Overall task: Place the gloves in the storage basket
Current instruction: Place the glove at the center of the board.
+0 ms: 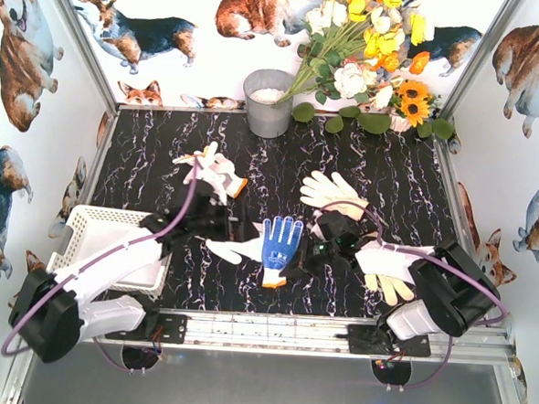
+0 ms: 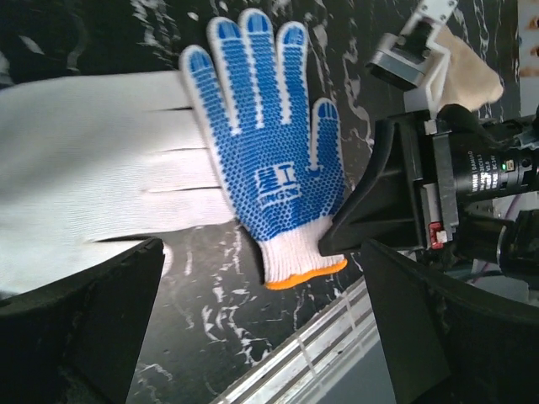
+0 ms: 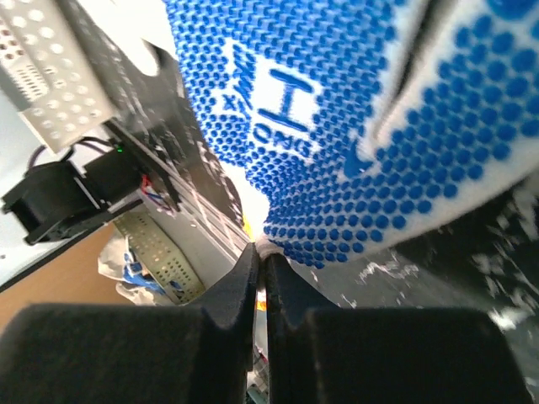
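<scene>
A blue-dotted glove point(image 1: 281, 242) with an orange cuff lies at the table's middle front, partly over a white glove point(image 1: 233, 249). My right gripper point(image 1: 303, 250) is shut on the blue glove's edge near the cuff, seen up close in the right wrist view point(image 3: 261, 252) with the glove point(image 3: 337, 126) above it. My left gripper point(image 1: 238, 229) is open and empty point(image 2: 261, 337), hovering beside the white glove point(image 2: 93, 160) and blue glove point(image 2: 269, 151). Other gloves lie at the back left point(image 1: 212, 171), back middle point(image 1: 332, 189) and right point(image 1: 394, 265). The white storage basket point(image 1: 90, 223) sits at the front left.
A grey metal bucket point(image 1: 268, 103) stands at the back with white and yellow flowers point(image 1: 371, 43) beside it. A metal rail point(image 1: 271, 330) runs along the table's near edge. Corgi-print walls close in the sides and back.
</scene>
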{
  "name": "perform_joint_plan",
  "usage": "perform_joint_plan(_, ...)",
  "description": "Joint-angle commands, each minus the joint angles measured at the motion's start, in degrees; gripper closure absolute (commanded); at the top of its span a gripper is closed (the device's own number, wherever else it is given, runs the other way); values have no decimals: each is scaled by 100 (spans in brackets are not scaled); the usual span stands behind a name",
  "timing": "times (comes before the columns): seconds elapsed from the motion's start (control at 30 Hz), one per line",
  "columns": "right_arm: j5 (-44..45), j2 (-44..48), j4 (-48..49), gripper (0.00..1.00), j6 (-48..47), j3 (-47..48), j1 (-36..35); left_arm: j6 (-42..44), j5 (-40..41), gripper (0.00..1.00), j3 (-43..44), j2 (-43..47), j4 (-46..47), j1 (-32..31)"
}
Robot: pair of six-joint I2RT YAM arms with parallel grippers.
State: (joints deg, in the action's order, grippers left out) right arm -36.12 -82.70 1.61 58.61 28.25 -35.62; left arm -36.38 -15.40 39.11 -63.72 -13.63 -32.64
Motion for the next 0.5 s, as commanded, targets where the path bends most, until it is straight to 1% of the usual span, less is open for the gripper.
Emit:
perform_joint_plan(0.0, 386, 511, -1191, 94, -231, 186, -94, -473, 278, 8, 25, -427, 671, -562)
perform_joint_plan(0.1, 794, 980, -2047, 71, -486, 437, -95, -667, 309, 12, 69, -700, 943, -716)
perform_joint_plan(0.17, 1261, 1316, -2792, 59, -690, 713, -86, -764, 293, 15, 70, -826, 1105, -737)
perform_joint_plan(0.23, 1760, 1603, -3299, 50, -803, 1009, -86, -835, 264, 17, 78, -903, 1262, -743)
perform_joint_plan(0.27, 2003, 1715, -3415, 46, -801, 1064, -79, -855, 239, 19, 79, -946, 1330, -759)
perform_joint_plan(0.33, 2322, 1823, -3290, 43, -743, 992, -58, -885, 186, 21, 90, -1046, 1442, -784)
perform_joint_plan(0.47, 2258, 1758, -2474, 42, -343, 641, 28, -872, 117, 25, 76, -1229, 1529, -825)
